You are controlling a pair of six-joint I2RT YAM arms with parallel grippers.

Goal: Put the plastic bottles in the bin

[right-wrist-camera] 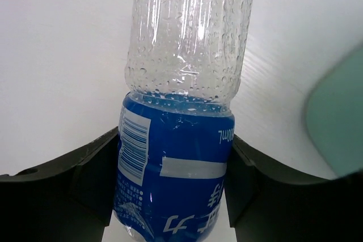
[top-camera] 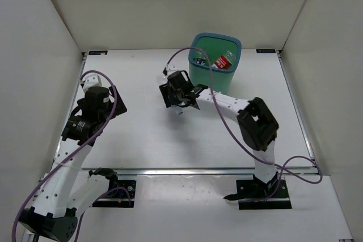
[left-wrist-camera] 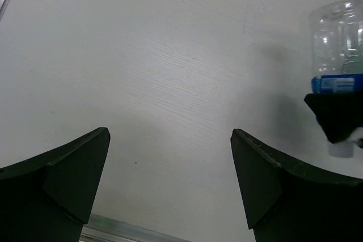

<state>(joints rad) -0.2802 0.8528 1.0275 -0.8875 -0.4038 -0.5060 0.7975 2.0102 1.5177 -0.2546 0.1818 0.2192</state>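
Right claw (right-wrist-camera: 173,165) clamped on the bottle (right-wrist-camera: 184,83), which should be raised over the bin (top-camera: 207,75) before release; left claw (left-wrist-camera: 170,168) spread, idle.

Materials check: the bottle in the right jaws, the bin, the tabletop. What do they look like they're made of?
Bottle: thin clear plastic, glossy and ribbed, with droplets on the wall. Its blue label looks like printed film.
Bin: moulded teal plastic with a smooth, fairly dull finish, probably rigid.
Tabletop: white and matte with faint grain lines. It could be laminate or painted board; I cannot tell which.
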